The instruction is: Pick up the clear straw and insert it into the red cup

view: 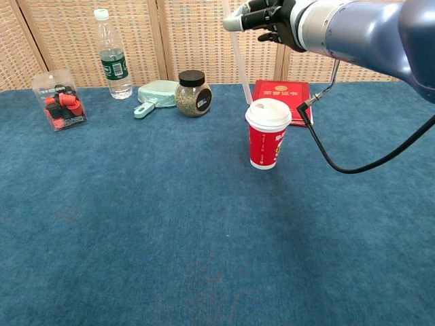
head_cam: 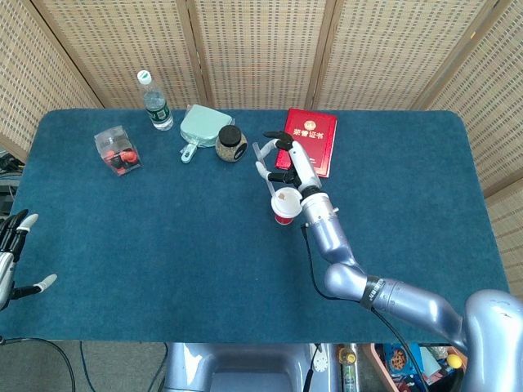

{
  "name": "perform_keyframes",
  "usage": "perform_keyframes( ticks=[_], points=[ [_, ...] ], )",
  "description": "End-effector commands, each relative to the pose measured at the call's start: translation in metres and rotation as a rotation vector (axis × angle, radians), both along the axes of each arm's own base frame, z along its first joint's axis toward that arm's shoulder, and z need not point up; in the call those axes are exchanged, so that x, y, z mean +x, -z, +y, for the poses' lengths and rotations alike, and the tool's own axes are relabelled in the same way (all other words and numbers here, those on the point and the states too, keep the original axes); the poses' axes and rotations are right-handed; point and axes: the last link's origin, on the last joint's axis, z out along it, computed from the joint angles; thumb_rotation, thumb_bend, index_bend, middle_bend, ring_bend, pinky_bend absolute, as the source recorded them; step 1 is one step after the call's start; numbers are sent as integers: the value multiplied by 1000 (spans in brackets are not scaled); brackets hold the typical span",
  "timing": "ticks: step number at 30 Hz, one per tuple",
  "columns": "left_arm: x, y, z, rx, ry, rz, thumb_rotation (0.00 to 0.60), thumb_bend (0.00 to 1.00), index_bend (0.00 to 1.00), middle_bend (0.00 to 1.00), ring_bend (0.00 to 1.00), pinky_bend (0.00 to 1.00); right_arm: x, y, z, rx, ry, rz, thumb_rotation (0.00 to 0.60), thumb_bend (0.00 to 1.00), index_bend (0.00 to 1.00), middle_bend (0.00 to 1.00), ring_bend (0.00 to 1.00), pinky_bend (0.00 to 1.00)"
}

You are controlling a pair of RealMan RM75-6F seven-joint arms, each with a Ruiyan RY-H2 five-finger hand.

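Note:
The red cup (view: 268,141) with a white lid stands mid-table, also seen from above as red cup (head_cam: 283,207). My right hand (view: 266,15) hovers above and slightly behind the cup, pinching the clear straw (view: 239,63), which hangs nearly upright with its lower end just left of the lid. In the head view the right hand (head_cam: 286,162) holds the clear straw (head_cam: 263,164) just beyond the cup. My left hand (head_cam: 12,257) hangs at the table's left edge, fingers spread and holding nothing.
Behind the cup lie a red booklet (view: 281,92), a jar with a black lid (view: 193,93), a mint-green scoop (view: 153,95), a water bottle (view: 113,56) and a clear box of red items (view: 60,100). A black cable (view: 333,153) hangs from my right forearm.

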Motion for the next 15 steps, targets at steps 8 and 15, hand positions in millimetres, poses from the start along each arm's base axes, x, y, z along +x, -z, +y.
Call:
perform_keyframes(
  ticks=[8,15],
  points=[
    [-1,-1,1,3,-5,0,600,106,0,0,0,0,-6,8,-1,8,9,10,600,457,723,241,0,0],
    [-2,0,1,-1,-7,-1,600,105,0,0,0,0,-9,14,0,18,11,11,600,456,723,242,0,0]
  ],
)
